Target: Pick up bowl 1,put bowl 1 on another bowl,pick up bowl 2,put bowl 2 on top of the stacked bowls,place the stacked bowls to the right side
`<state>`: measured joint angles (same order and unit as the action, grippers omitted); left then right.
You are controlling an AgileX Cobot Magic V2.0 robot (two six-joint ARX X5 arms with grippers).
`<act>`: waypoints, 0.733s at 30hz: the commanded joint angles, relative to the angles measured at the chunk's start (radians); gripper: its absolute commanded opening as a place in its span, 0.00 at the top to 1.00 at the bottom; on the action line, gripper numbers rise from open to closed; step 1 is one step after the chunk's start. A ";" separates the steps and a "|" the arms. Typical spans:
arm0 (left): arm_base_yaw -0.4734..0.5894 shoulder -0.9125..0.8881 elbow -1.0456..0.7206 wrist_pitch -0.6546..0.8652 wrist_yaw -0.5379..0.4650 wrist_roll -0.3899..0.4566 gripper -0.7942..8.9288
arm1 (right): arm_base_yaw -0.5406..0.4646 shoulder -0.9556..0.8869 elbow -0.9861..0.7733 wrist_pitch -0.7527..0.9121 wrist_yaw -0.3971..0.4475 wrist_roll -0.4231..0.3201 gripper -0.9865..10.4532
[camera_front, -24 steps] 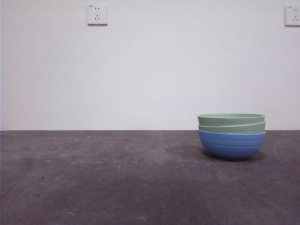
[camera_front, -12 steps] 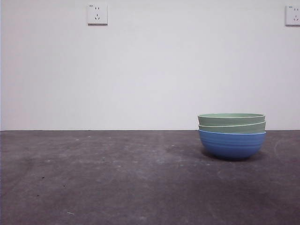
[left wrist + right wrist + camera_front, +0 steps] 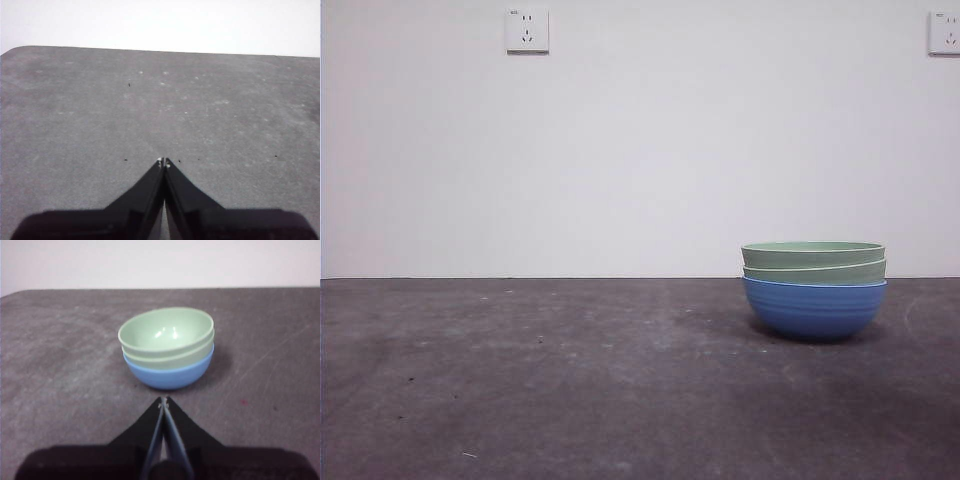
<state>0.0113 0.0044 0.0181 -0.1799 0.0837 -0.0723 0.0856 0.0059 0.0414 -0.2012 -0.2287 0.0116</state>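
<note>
In the front view, the stacked bowls (image 3: 814, 288), two pale green ribbed bowls nested in a round blue ribbed bowl (image 3: 814, 309), stand at lower right on the dark grey table (image 3: 570, 380); the task looks finished. The left wrist view shows the left gripper (image 3: 163, 162) closed, empty, over bare table. The right wrist view shows the right gripper (image 3: 163, 401) closed, empty, apart from the stack at centre.

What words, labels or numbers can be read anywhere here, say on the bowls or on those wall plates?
No text can be read in any view.
Left wall socket: a tiny dark mark at its top corner, too small to read.
Right wall socket: no legible print.
The stacked bowls: plain, with no print on the blue bowl or the green bowls.
</note>
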 commanded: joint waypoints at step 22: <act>0.003 -0.002 -0.012 -0.002 -0.003 -0.007 0.92 | 0.000 -0.005 -0.027 0.013 0.000 0.085 0.91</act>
<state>0.0113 0.0044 0.0181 -0.1799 0.0837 -0.0723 0.0856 0.0040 0.0296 -0.1894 -0.2283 0.0864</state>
